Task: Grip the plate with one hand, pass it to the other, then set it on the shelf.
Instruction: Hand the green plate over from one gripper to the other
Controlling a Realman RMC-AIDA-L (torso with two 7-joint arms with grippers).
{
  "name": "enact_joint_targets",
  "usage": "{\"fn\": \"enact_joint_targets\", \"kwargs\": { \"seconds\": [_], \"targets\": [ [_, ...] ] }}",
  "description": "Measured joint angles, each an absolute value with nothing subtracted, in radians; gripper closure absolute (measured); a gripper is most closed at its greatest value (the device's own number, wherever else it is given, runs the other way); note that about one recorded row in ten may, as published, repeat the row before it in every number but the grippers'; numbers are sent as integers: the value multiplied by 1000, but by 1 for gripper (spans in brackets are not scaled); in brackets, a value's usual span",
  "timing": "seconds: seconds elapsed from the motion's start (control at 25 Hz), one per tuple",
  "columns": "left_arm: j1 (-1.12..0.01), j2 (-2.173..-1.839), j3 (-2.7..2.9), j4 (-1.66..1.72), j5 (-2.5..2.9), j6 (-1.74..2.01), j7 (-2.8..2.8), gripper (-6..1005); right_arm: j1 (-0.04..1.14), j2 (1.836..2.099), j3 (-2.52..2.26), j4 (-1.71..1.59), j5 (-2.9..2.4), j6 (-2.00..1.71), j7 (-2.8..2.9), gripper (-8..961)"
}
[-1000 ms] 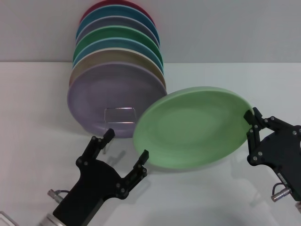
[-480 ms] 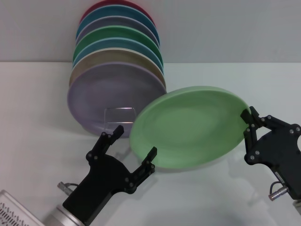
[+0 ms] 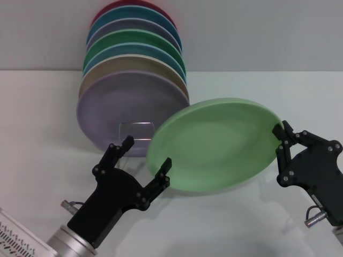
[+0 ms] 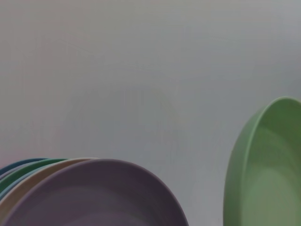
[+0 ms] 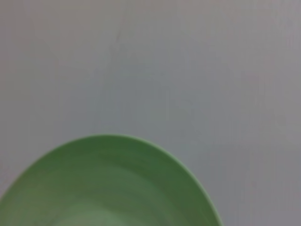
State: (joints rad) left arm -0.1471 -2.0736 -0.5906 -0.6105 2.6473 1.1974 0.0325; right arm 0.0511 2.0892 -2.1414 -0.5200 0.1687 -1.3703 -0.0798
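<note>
White tabletop (image 3: 43, 160) under a plain grey wall (image 3: 257, 32). Mint-green plate (image 3: 214, 144) held off the surface, centre-right of the head view, tilted with its concave face toward the camera. Right gripper (image 3: 280, 140) at the right edge of the frame, clamped on the plate's right rim, one fingertip (image 3: 278, 129) showing in front of the rim. Left gripper (image 3: 146, 156) at lower left, spread wide, one finger (image 3: 162, 170) just at the plate's lower left rim, the other finger (image 3: 122, 147) out in front of the lilac plate (image 3: 126, 112); contact with the rim too close to call. Row of upright plates at upper left: lilac at the front, then tan (image 3: 115, 67), light blue (image 3: 107, 53), darker green (image 3: 123, 38), grey-lilac, blue and red (image 3: 115, 5) at the back. Small rectangular wire loop of the shelf (image 3: 136, 130) visible in front of the lilac plate, rest of the rack hidden behind the plates. Left wrist view: mint-green plate edge-on at lower right (image 4: 268, 174), lilac plate at the bottom (image 4: 94, 197), well apart. Right wrist view: upper arc of the mint-green plate (image 5: 103, 188) filling the lower left against the grey wall.
</note>
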Motion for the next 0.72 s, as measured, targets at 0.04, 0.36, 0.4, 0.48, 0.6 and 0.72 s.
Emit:
{"fn": "enact_joint_targets", "kwargs": {
  "seconds": [0.04,0.36,0.4,0.48,0.6,0.72],
  "targets": [
    [-145,-2073,-591,-611,2647,1200,33,158,51,2089,-2141,-520,169,-1370,-80,937],
    [-140,-2072,-590,-611,2647,1207,37,160,52,2088,-2141,-519,169,-1368,-80,937],
    [-140,-2072,-590,-611,2647,1207,37,161,52,2088,-2142,-519,169,-1368,-80,937],
    [-143,-2074,-588,-611,2648,1207,34,161,53,2088,-2142,-518,169,-1368,-80,937],
    [-145,-2075,-586,-611,2648,1207,34,238,53,2088,-2142,-518,169,-1368,-80,937],
    [-145,-2075,-583,-611,2648,1207,34,354,54,2088,-2141,-517,169,-1368,-80,937]
  ]
}}
